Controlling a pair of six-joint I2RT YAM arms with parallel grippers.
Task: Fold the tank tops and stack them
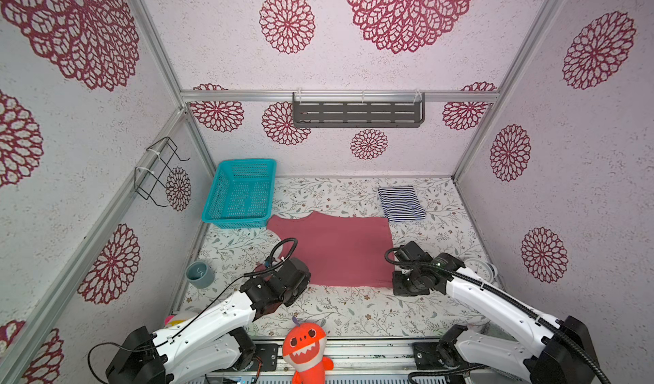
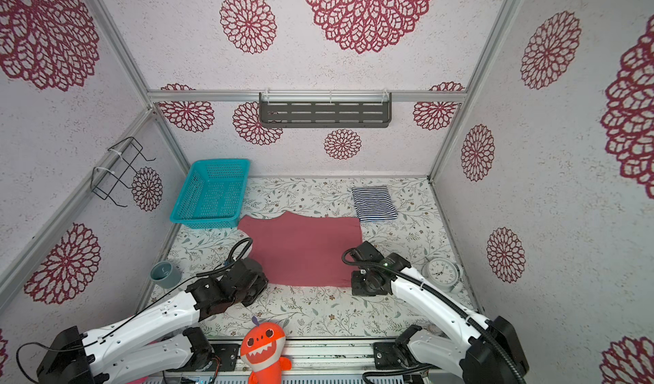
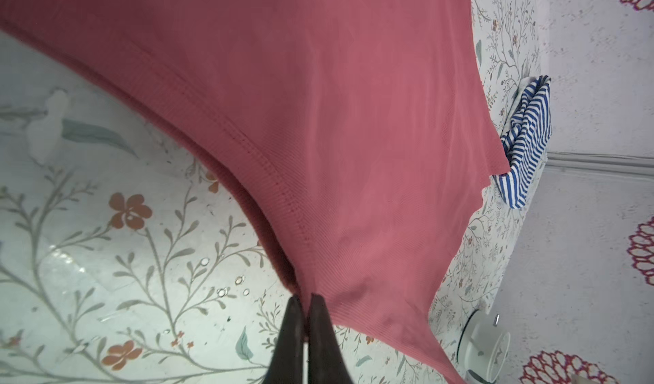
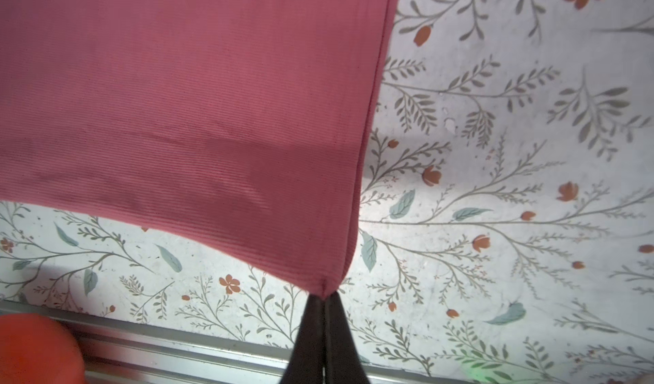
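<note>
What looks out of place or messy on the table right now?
Nothing is spilled or damaged. Only the folded striped tank top, at the far right of the table, looks untidy: in the left wrist view its layers bunch loosely at one edge. The red tank top is held up at its near edge by both pincers.

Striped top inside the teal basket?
No, the striped tank top lies folded on the table, well right of the teal basket.

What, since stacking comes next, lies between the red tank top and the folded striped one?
Nothing visible: the red tank top, gripped by the left pincer and right pincer, lies beside the striped tank top; the blue basket stands aside.
</note>
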